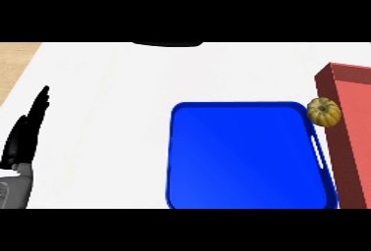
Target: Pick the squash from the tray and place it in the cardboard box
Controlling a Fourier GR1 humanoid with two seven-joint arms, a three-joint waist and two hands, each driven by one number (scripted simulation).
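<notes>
A small yellow-green ribbed squash shows at the far right corner of the blue tray, between the tray's rim and the wall of the red-brown box. No hand touches it. Whether it rests on the surface or on the tray's rim, I cannot tell. The tray's floor is bare. My left hand stands at the view's left edge, fingers straight and pointing up, holding nothing. My right hand does not show.
The box runs along the right edge, its near wall close against the tray's right side. A dark object sits at the far edge of the white counter. A strip of wood shows at the far left.
</notes>
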